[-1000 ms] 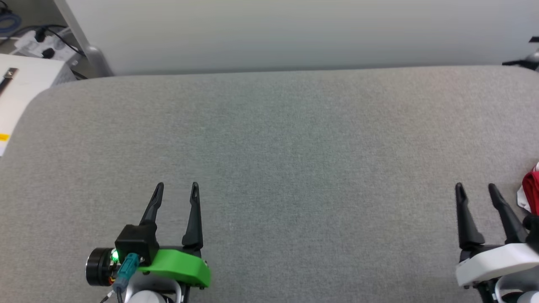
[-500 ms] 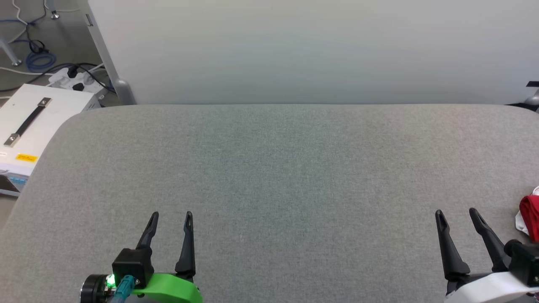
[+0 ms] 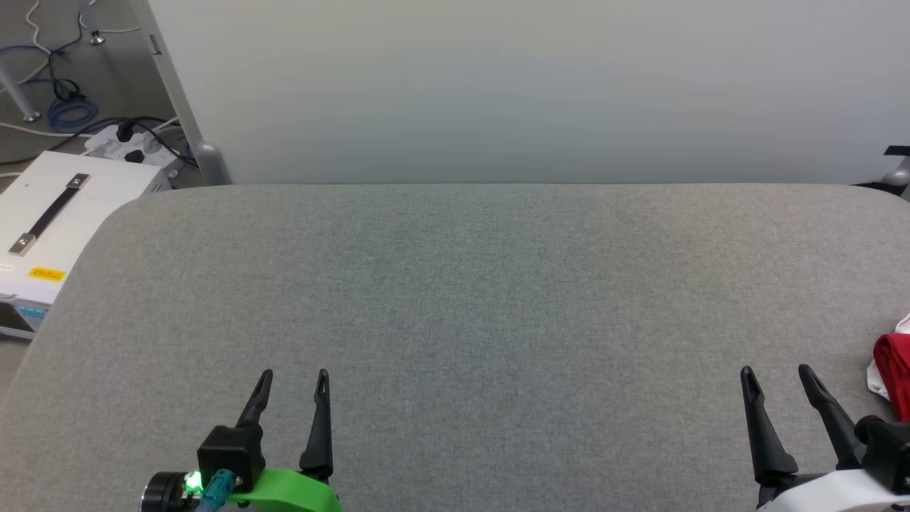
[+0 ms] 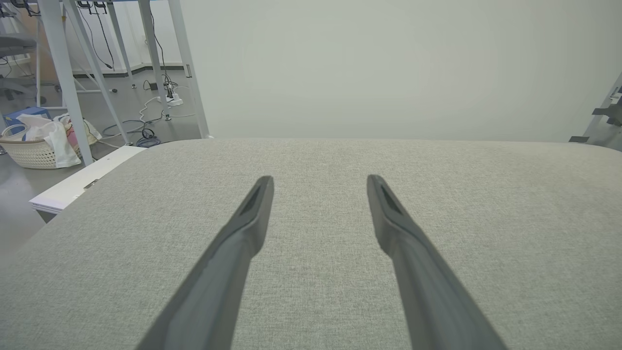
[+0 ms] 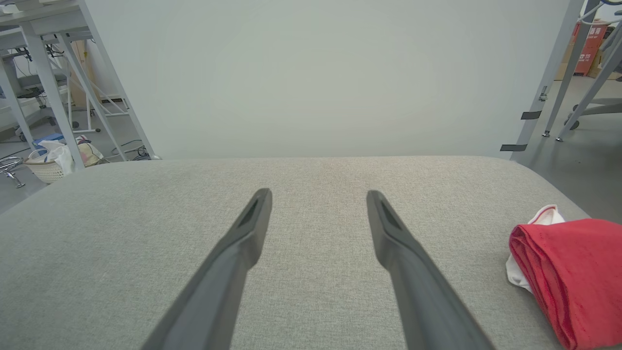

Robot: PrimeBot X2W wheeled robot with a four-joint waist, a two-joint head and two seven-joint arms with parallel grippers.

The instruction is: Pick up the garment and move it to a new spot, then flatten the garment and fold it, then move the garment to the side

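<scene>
Right pincer [image 3: 774, 370] gapes near garment [image 3: 894, 364]; yellow label [image 3: 47, 273] illegible.

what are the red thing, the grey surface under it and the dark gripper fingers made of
Garment: soft thin cloth, matte red, lying in rounded folds with a white part at its edge.
Table top: grey woven fabric cover, matte, fine weave visible; perhaps padded.
Right gripper fingers: dark grey, smooth, dull; probably moulded plastic.

Left gripper [image 3: 294, 374] and right gripper [image 3: 775, 372], both empty, jaws spread.
</scene>
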